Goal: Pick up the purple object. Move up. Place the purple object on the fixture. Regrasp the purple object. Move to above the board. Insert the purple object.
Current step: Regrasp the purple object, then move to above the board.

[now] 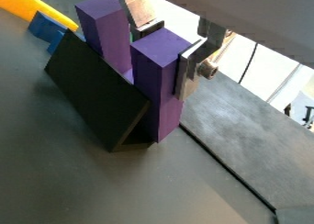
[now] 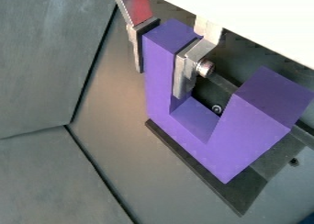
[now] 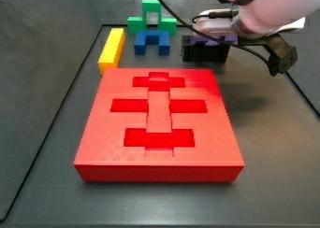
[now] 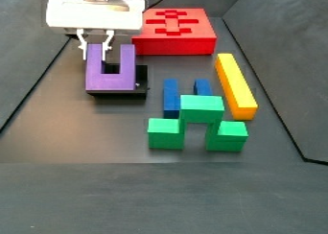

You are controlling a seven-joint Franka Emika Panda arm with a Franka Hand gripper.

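The small purple U-shaped plastic block (image 4: 110,72) sits on the black angular fixture (image 4: 118,92), prongs pointing up, at about ten o'clock on the dark tabletop (image 4: 77,171) in a side view. The white gripper (image 4: 94,48) hangs directly over it, and its fingers (image 2: 186,67) are clenched on one prong of the purple block: in both wrist views a flat silver plate presses against the prong's inner face (image 1: 193,70), while the opposite plate lies on the far side of the same prong. The other prong (image 2: 273,97) stands free. The block's base rests against the fixture's dark sloping face (image 1: 98,95).

The large flat red rectangular board (image 3: 159,120) with darker cross- and bar-shaped recesses lies well apart from the fixture, at about one o'clock from it (image 4: 177,29) in a side view. A long yellow bar (image 4: 235,83) lies at three o'clock of the fixture, with a blue block (image 4: 172,94) and a green block (image 4: 199,121) between four and five o'clock. In the side view looking along the board, the gripper (image 3: 212,26) sits beyond the board's far right corner, with the fixture (image 3: 204,50) beneath it.
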